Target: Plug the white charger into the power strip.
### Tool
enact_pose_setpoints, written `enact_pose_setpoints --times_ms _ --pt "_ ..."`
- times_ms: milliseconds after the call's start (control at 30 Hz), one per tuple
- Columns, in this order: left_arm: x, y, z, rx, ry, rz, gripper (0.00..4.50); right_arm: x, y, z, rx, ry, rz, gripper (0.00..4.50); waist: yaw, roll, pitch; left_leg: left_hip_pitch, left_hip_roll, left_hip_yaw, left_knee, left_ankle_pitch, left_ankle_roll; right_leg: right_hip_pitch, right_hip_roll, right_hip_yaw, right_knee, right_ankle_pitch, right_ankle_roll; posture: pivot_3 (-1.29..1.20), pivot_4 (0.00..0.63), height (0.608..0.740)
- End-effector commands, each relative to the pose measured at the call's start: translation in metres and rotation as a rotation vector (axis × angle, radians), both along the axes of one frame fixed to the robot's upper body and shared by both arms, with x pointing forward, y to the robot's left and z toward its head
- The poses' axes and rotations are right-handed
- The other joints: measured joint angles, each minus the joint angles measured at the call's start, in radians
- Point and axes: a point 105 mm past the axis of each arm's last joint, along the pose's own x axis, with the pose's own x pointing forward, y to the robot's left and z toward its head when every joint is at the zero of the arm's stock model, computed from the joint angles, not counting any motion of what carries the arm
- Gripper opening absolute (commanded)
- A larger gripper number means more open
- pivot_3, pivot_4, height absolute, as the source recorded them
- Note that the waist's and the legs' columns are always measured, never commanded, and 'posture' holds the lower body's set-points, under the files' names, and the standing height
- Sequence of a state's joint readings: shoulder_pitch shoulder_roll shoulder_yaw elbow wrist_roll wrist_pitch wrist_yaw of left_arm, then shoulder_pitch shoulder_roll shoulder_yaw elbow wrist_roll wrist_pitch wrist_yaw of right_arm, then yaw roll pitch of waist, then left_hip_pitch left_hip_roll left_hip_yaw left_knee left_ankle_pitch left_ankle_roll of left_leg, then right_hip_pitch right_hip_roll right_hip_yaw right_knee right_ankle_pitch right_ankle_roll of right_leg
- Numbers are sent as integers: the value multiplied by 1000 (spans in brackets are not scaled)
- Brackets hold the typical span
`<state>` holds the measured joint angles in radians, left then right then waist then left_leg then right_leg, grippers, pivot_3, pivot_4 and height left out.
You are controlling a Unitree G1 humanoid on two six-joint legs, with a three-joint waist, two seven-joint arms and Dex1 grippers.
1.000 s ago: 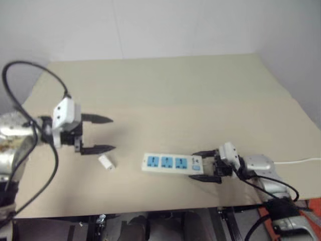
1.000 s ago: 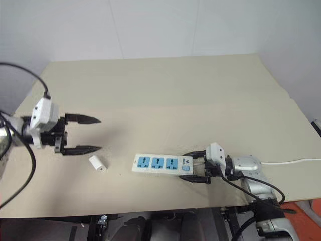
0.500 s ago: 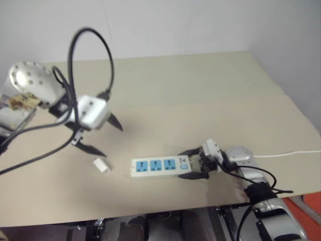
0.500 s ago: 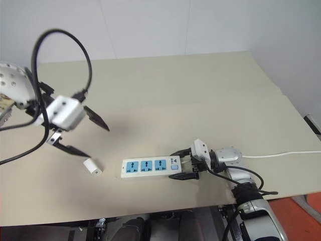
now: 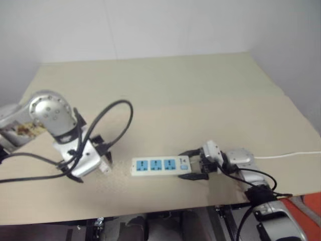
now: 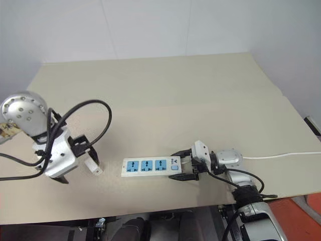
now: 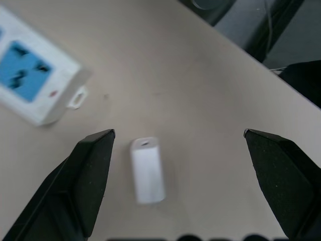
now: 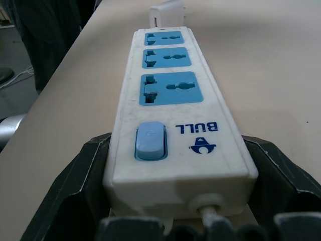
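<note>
The white charger [image 7: 147,169] lies flat on the tan table, just left of the power strip's [image 6: 150,166] free end. My left gripper [image 7: 178,134] points down over the charger and is open. Its black fingers [image 7: 90,175] stand wide on either side of the charger, which is nearer one finger and touches neither. The power strip is a white bar with three blue sockets and a blue switch [image 8: 150,141]. My right gripper [image 6: 176,164] is shut on its switch end, a finger [image 8: 88,181] pressed against each long side.
The strip's thin white cord [image 6: 281,155] runs off to the right across the table [image 6: 175,95]. The table's front edge lies close below the strip and the charger. Black cables loop over my left arm [image 6: 95,108].
My left gripper has swung from pointing level to the right to pointing down, and has sunk over the charger. The right gripper has kept its hold on the strip.
</note>
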<state>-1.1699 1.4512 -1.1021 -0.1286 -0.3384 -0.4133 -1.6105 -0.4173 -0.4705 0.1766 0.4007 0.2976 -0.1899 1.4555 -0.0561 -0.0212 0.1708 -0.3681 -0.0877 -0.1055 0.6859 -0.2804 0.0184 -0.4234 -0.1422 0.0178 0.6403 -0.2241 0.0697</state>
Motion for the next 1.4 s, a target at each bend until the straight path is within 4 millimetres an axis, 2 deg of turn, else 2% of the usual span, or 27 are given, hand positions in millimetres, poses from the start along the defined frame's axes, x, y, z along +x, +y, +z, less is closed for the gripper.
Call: enact_pose_setpoints --times_ms 33,200,467,633,833,1033,1400 --pt "6 5 -2 41 -54 -30 4500 -7 -2 -10 -42 25 11 3431 4 0 0 0 0 0 0 0 1 0 0 0 0 0 0 0 150 740" --pt "10 10 -14 74 -71 -40 4500 -8 -2 -11 -43 26 3 3431 9 -1 0 0 0 0 2 -1 2 0 0 0 1 0 0 0 150 740" --pt "12 1 -27 53 -77 -51 4500 -9 -5 -11 -52 28 -12 3431 10 -1 -1 0 0 0 3 -1 3 0 1 0 1 0 0 0 150 740" --pt "23 -7 -31 30 -115 -79 4500 -10 -7 -11 -53 29 -29 3431 14 -1 -1 0 0 0 6 -3 4 1 0 0 1 0 0 0 150 740" --pt "37 -20 -26 14 -168 -108 4500 -11 -10 -13 -62 29 -47 3431 14 -1 -1 0 0 0 8 -3 5 1 0 0 1 0 0 0 150 740" --pt "44 -21 -24 45 -190 -107 4500 -13 -12 -13 -67 24 -65 3431 14 -1 -1 0 0 0 8 -3 5 2 0 0 1 0 0 0 150 740" --pt "43 -25 -23 52 -167 -119 4500 -13 -14 -15 -76 16 -91 3431 15 -1 -1 0 0 0 8 -3 5 2 0 0 1 0 0 0 150 740"
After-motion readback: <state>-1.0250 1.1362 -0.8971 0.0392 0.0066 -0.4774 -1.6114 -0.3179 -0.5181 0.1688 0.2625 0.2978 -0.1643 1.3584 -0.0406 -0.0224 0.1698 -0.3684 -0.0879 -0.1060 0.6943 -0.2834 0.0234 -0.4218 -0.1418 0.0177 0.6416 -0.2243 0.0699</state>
